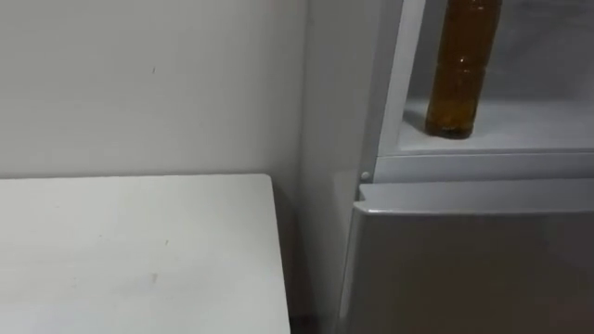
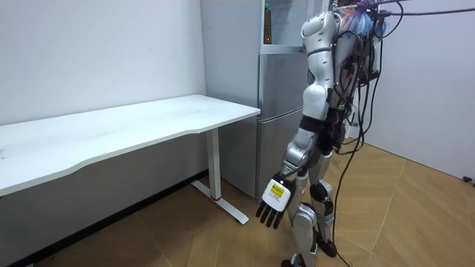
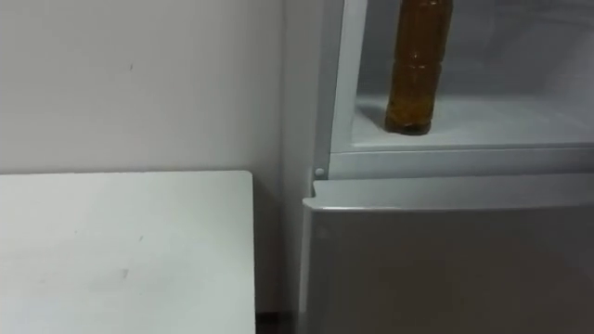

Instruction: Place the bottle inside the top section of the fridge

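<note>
Amber-brown clear plastic bottle (image 1: 459, 79): upright on the white shelf of the open upper compartment of the grey fridge (image 1: 483, 169), near its left wall. White rectangular surface (image 1: 139, 250): beside the fridge. Left hand (image 2: 272, 205): hanging low, fingers relaxed apart, holding nothing.

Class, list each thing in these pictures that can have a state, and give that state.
bottle: upright on the shelf, in no hand.
upper fridge: open.
lower fridge door: shut.
left hand: open, hanging at the robot's side.
</note>
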Tool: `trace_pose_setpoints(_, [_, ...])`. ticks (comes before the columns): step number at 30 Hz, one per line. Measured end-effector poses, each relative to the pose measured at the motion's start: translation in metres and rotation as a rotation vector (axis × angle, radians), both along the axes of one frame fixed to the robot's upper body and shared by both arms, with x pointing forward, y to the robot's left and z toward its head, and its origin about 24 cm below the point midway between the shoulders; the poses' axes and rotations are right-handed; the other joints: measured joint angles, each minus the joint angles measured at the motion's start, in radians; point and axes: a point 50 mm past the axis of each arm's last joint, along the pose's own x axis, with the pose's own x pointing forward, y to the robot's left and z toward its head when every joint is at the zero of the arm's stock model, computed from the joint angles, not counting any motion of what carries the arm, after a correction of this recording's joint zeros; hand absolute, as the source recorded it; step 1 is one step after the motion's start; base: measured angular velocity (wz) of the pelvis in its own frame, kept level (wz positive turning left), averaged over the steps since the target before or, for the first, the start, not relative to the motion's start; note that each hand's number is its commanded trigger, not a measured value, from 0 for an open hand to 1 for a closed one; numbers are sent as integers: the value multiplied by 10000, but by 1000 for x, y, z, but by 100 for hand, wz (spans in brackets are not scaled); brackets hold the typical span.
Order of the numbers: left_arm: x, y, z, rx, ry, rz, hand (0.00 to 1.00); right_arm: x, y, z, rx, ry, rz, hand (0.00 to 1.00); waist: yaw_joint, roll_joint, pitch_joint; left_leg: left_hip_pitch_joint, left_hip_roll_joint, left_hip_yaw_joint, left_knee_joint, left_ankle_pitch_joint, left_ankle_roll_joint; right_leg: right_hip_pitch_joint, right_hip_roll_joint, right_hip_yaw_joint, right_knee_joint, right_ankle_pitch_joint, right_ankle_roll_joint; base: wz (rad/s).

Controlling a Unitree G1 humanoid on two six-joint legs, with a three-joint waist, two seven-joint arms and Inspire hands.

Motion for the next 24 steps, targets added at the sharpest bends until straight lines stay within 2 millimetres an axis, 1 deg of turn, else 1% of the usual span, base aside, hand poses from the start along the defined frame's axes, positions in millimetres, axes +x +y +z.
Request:
trace_pose_setpoints(1, [-1, 0, 0, 2, 42, 5, 0, 0, 4, 6, -292, -305, 197, 0, 20, -79, 8, -6, 3, -1, 3, 0, 0, 9, 1, -12, -17, 2, -2, 0])
trace_pose_setpoints(2, [-2, 0, 0, 8, 77, 9, 0, 0, 6, 9, -439, -410, 244, 0, 25, -65, -1, -15, 5, -3, 5, 0, 0, 14, 4, -19, -39, 6, -6, 0])
trace_pose_setpoints(3, [-3, 1, 0, 58, 129, 19, 0, 1, 8, 11, -725, -491, 221, 0, 57, -131, -53, -22, 10, -7, 8, 0, 0, 38, 11, -31, -82, 24, -8, 0])
trace_pose_setpoints(4, [-3, 2, 1, 155, 154, 29, 0, 0, 9, 12, -867, -532, 248, 0, 119, -227, -57, -32, 17, -9, 9, -1, 0, 50, 18, -41, -112, 49, -6, 0])
trace_pose_setpoints(6, [-3, 2, 1, 182, 182, 3, 0, 0, 11, 14, -1169, -484, 258, 0, 194, -281, -54, -66, 22, -12, 18, -4, 4, 55, 21, -51, -151, 98, 5, 2])
trace_pose_setpoints(8, [-3, 2, 0, 197, 213, -24, 0, 1, 13, 16, -1394, -499, 417, 0, 224, -232, -60, -99, 20, -36, 16, -17, 21, 53, 19, -68, -140, 129, 20, 4])
trace_pose_setpoints(11, [-4, 3, 1, 375, 290, 20, 0, 0, 15, 18, -1506, -534, 549, 0, 238, -30, -75, -110, 22, -122, -6, -22, 28, 62, 23, -104, -112, 158, 14, 4])
trace_pose_setpoints(12, [-5, 3, 1, 401, 309, 31, 0, 0, 16, 19, -1539, -573, 578, 0, 238, 71, -84, -106, 24, -124, -7, -22, 28, 65, 25, -106, -96, 158, 13, 0])
trace_pose_setpoints(15, [-5, 3, 1, 402, 313, 29, 0, 0, 16, 20, -1553, -597, 592, 0, 237, 185, -78, -106, 30, -119, -9, -21, 27, 77, 28, -108, -65, 157, 13, 0])
trace_pose_setpoints(16, [-4, 3, 1, 404, 312, 22, 0, 0, 16, 20, -1555, -600, 594, 0, 234, 256, -93, -106, 29, -119, -10, -21, 27, 76, 28, -107, -63, 157, 13, 0])
trace_pose_setpoints(18, [-4, 4, 1, 426, 318, -15, 0, 0, 16, 20, -1544, -585, 586, 0, 237, 309, -110, -96, 28, -116, -13, -21, 26, 76, 24, -110, -55, 156, 11, 0])
trace_pose_setpoints(20, [-4, 3, 1, 437, 368, -198, 0, 0, 16, 20, -1549, -588, 582, 0, 228, 290, -116, -89, 28, -112, 0, -17, 25, 72, 25, -111, -88, 154, 8, 0])
trace_pose_setpoints(22, [-4, 3, 1, 398, 386, -284, 0, 0, 17, 21, -1592, -651, 607, 0, 228, 201, -126, -83, 25, -115, 13, -17, 26, 70, 25, -108, -149, 153, 7, 0])
trace_pose_setpoints(24, [-4, 3, 1, 388, 395, -319, 0, -1, 18, 22, -1625, -713, 634, 0, 240, 113, -103, -51, 21, -120, 13, -17, 26, 138, 25, -112, -182, 153, 7, 0])
